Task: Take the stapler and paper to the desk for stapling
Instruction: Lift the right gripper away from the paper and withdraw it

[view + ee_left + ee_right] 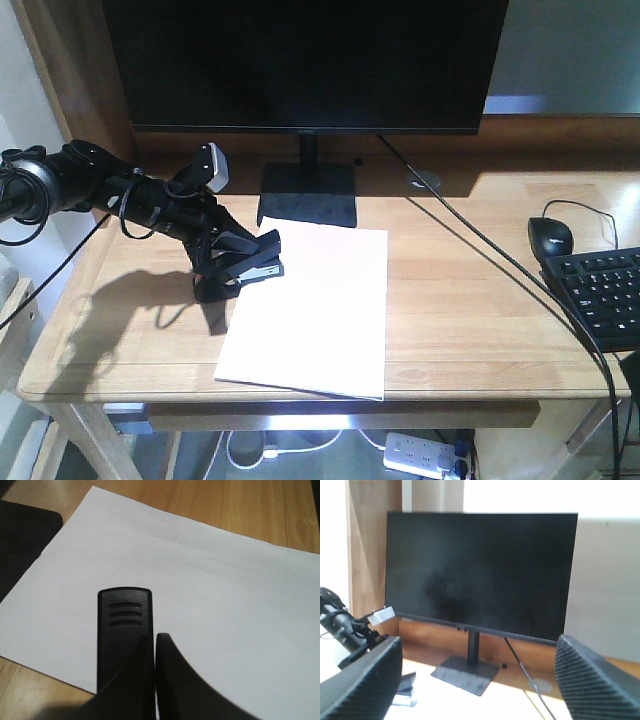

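A: Starting big: desk (480, 300), light wood, broad and flat. Carrying a monitor (300, 60) at the back edge, keyboard (605, 295) and mouse (549, 236) off by the right edge.

B: Next down, paper (310, 310). Lying flat left of centre, near edge reaching almost to the desk's front edge, far edge just short of the monitor foot (308, 195).

A: Thin, light, floppy. Likely to slide on that smooth wood and to buckle if pinched mid-sheet. Better taken at an edge or corner, or simply pinned flat.

B: Then the stapler (262, 265). Small, black, rigid. Sitting at the paper's left edge near its far left corner, nose over the sheet.

A: Hard plastic, probably slick. Best gripped across the body sides, low down, away from the hinged top.

B: Left gripper (235, 265) shut beside the stapler, fingers narrow. From the wrist view, stapler nose over white sheet.

A: Right gripper (475, 680) spread wide, holding nothing, raised and facing the monitor.
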You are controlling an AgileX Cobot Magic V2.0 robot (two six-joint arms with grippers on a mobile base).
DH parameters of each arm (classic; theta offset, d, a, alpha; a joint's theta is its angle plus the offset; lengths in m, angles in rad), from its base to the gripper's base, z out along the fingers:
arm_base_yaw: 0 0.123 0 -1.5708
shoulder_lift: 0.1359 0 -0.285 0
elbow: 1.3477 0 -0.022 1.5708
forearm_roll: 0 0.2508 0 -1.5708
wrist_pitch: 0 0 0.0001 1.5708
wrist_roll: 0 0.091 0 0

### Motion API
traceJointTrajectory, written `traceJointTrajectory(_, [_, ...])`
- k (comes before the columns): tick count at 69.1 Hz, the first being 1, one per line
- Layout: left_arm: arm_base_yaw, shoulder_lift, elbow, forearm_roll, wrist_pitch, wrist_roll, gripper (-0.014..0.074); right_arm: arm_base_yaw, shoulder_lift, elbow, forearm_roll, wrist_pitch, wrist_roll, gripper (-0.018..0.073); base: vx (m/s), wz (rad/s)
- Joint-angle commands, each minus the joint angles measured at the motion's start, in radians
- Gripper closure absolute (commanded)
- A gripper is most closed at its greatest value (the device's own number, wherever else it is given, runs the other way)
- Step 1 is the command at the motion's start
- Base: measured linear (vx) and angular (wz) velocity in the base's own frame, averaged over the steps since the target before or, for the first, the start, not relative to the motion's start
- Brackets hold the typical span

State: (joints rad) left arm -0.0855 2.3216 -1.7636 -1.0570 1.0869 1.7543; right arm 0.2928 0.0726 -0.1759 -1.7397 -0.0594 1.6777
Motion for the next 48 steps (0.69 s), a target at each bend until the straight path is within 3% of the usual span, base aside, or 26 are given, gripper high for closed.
traceJointTrajectory(1, [-0.002,-0.068,-0.027,-0.059,0.024,-0.009,0.0603,-0.005,-0.011,-0.024,-0.056,0.016,-0.006,-0.0024,0.0,0.0])
traceJointTrajectory(48, [-0.002,-0.068,-0.027,-0.059,0.024,-0.009,0.0603,-0.005,-0.016,-0.024,-0.056,0.015,-0.006,-0.0024,0.0,0.0])
